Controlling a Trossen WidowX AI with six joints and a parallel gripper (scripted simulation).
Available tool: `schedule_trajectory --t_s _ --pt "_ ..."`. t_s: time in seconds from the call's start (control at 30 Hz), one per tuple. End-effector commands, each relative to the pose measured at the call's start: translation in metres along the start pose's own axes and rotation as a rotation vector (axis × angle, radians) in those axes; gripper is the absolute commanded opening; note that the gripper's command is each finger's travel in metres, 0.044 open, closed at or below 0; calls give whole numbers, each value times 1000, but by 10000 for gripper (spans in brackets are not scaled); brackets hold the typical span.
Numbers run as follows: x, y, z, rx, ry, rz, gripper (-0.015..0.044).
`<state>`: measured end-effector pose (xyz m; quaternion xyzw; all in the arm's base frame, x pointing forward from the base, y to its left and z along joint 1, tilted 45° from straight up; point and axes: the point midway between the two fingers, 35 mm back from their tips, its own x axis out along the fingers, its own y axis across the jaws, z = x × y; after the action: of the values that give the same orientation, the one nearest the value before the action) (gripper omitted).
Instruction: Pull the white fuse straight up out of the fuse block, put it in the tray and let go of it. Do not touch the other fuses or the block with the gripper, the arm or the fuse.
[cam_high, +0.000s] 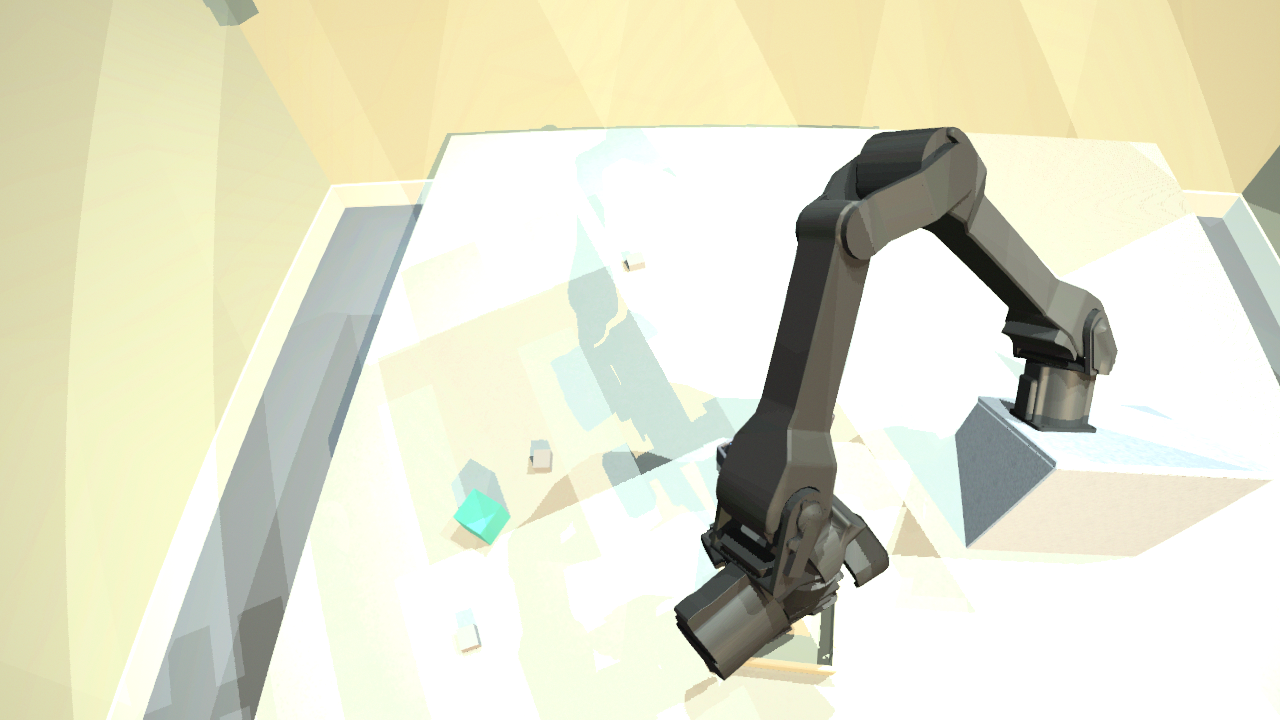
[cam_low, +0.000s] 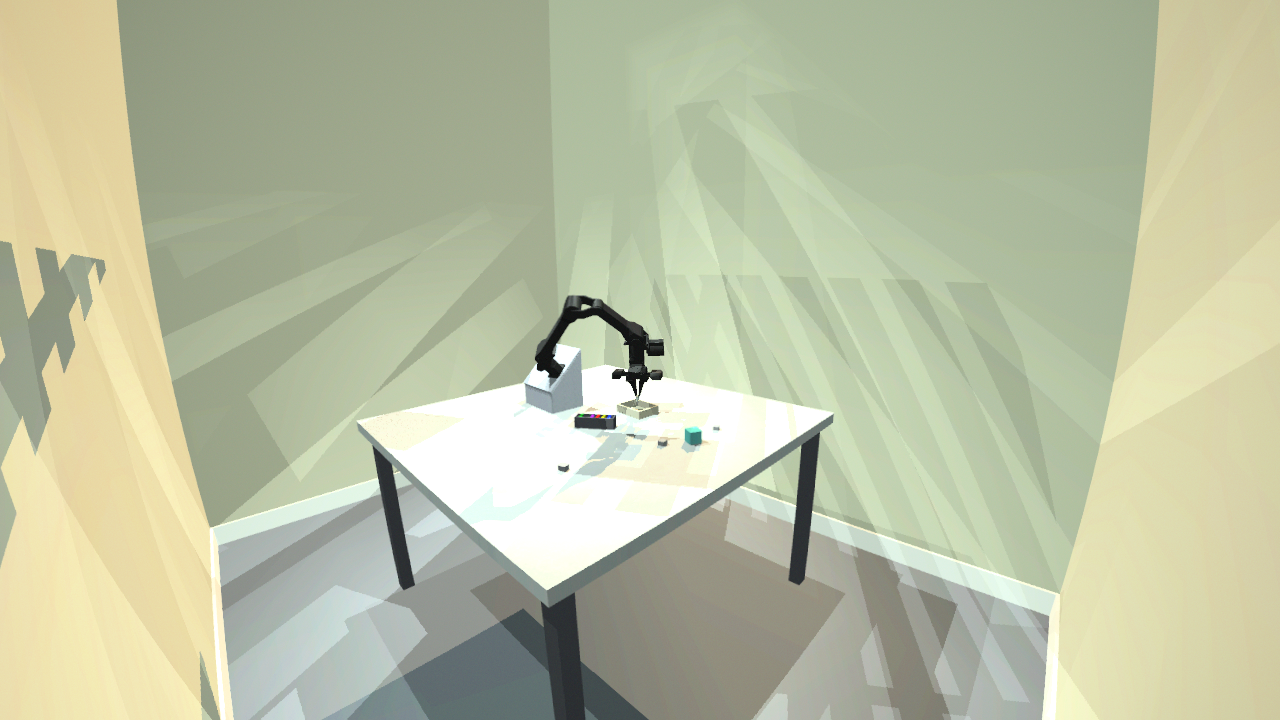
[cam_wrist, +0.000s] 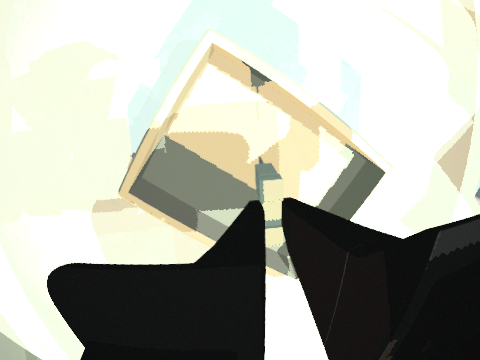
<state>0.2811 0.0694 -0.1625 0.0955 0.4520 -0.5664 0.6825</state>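
My gripper (cam_low: 638, 397) (cam_wrist: 270, 210) points down and is shut on the white fuse (cam_wrist: 272, 192), which looks pale cream in the wrist view and hangs from the fingertips. The fuse is over the inside of the tray (cam_high: 787, 666) (cam_low: 629, 412) (cam_wrist: 300, 112), close above it; I cannot tell whether its lower end is below the rim. In the top view the arm hides the fingers, the fuse and most of the tray. The black fuse block (cam_low: 595, 422) with its coloured fuses stands beside the tray, apart from the gripper.
A teal cube (cam_high: 481, 516) (cam_low: 692, 436) stands on the table. Small light blocks lie around it: one near it (cam_high: 540, 458) (cam_low: 662, 442), another (cam_high: 468, 637) (cam_low: 716, 428), and a third farther off (cam_high: 633, 263) (cam_low: 563, 467). The arm stands on a grey wedge base (cam_high: 1109, 510).
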Motion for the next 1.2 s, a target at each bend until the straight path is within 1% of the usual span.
schedule_trajectory --t_s 0.0,0.1,0.5,0.53,0.63,0.67,1.17 --pt "8 -2 -1 -9 -5 -7 0" --pt "9 -2 -1 -9 -5 -7 0" --pt "5 -1 0 0 0 -3 315" --pt "2 -1 0 -1 0 -3 330" --pt "-28 -1 -1 -9 -3 -6 330" --pt "-31 -1 -1 -10 -3 -6 330" --pt "-31 -1 -1 -14 -6 -4 330"
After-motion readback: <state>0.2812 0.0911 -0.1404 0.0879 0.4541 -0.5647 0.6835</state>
